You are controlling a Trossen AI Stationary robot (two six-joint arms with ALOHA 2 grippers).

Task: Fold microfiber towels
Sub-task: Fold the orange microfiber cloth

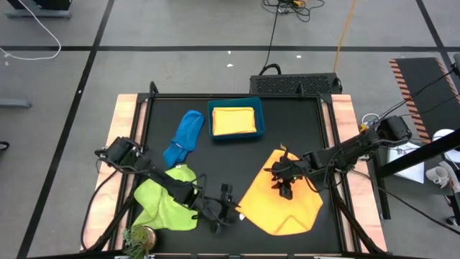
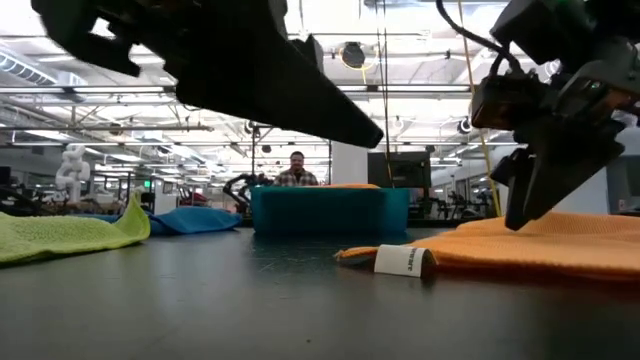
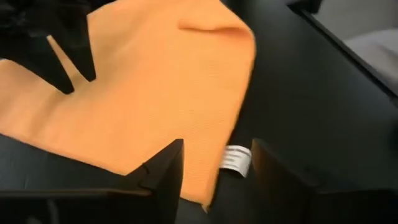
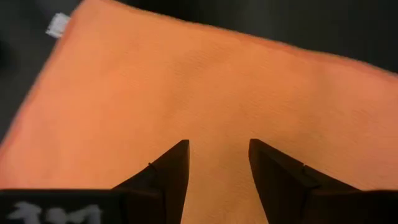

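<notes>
Black table [image 1: 302, 115] carries the orange towel [image 1: 277, 198] at its right front; left gripper [image 1: 228, 208] at its corner, right gripper [image 1: 286, 188] above it, seemingly not touching, both jaws apart.

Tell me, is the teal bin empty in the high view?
No, the teal bin holds a folded yellow towel that fills most of it.
</notes>
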